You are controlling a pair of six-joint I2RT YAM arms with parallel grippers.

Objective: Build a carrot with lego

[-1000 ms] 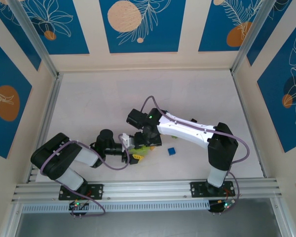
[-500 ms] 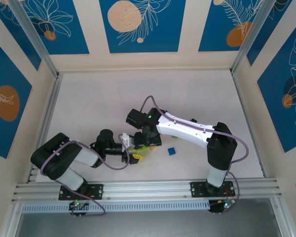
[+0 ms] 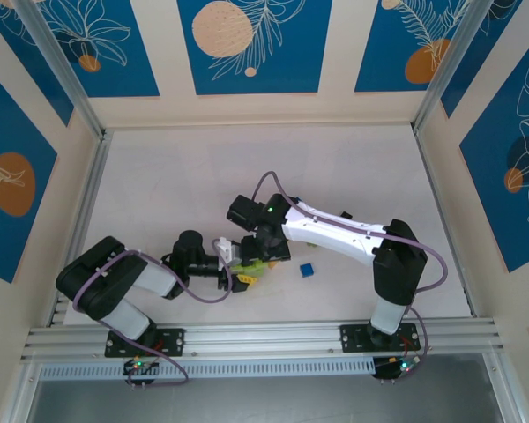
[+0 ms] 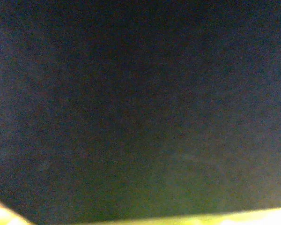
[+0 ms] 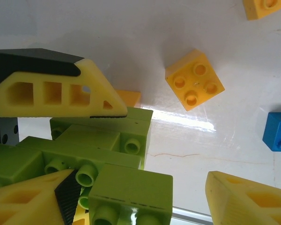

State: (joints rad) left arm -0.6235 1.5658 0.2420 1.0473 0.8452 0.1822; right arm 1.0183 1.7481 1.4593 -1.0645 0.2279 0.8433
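The lego pieces lie near the table's front. A lime green assembly [image 5: 98, 145] [image 3: 257, 263] of several bricks sits between both grippers. My left gripper [image 3: 238, 275] is partly open at it; one of its yellow fingers [image 5: 56, 93] lies flat along the assembly's far edge, and the other is hidden. My right gripper [image 5: 140, 177] [image 3: 263, 254] hangs right over the assembly, open. A green brick [image 5: 131, 192] lies between its fingers, against the left pad and apart from the right finger [image 5: 246, 199]. The left wrist view is dark, with a lime strip [image 4: 187, 219] along the bottom.
An orange brick [image 5: 195, 79] lies loose on the white table [image 5: 225, 154] beyond the assembly, and another orange brick [image 5: 267, 7] is at the top right edge. A blue brick [image 5: 277, 131] [image 3: 307, 270] sits to the right. The aluminium rail [image 3: 264, 335] runs along the table's near edge.
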